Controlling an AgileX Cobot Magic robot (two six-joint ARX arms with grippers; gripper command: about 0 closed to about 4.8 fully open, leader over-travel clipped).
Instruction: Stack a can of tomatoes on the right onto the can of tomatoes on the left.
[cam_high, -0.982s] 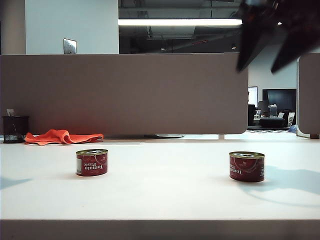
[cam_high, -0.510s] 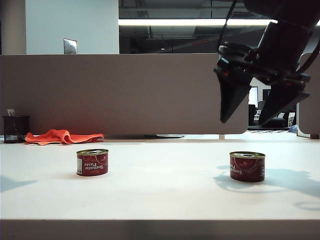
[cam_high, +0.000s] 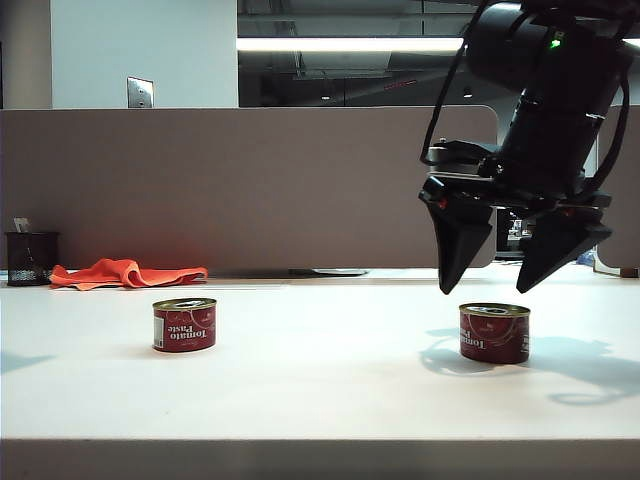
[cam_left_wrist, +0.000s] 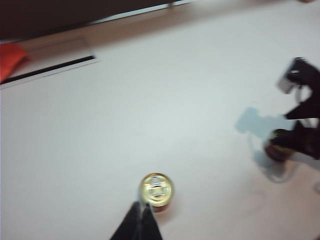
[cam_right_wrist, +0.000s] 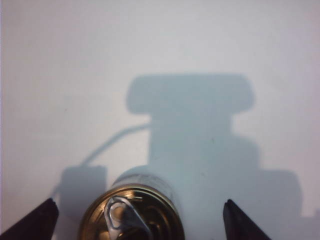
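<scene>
white table (cam_high: 300, 380) | right can (cam_high: 494, 332) below open right pincer (cam_high: 522, 285) | left pincer (cam_left_wrist: 140, 225) closed

The right arm (cam_high: 545, 90) is black and bulky, with rounded joint housings and a small green light near its top. Thin black cables loop down its side to the wrist. The right gripper (cam_high: 525, 290) has two broad black fingers (cam_high: 458, 245) tapering to points, with small red marks near their bases. The left gripper (cam_left_wrist: 142, 220) shows only as dark, narrow finger tips pressed together.
</scene>
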